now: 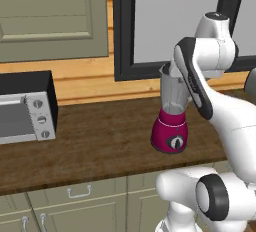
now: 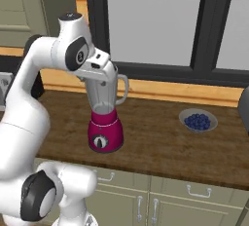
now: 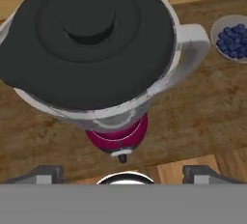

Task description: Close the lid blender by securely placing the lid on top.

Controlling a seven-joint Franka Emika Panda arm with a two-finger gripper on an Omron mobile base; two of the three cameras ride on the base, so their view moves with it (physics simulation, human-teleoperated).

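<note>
The gripper (image 3: 123, 172) hangs just in front of the blender's top, its fingertips (image 3: 43, 174) spread wide apart and touching nothing. Just behind them the lid (image 3: 89, 37) — dark and round, with a raised centre knob — sits on the mouth of the clear jar, covering it. The jar's handle points toward a bowl of blueberries (image 2: 198, 121) that stands well apart on the wooden worktop (image 1: 95, 146). A toaster oven (image 1: 25, 108) stands at the far left — clear of the blender.
</note>
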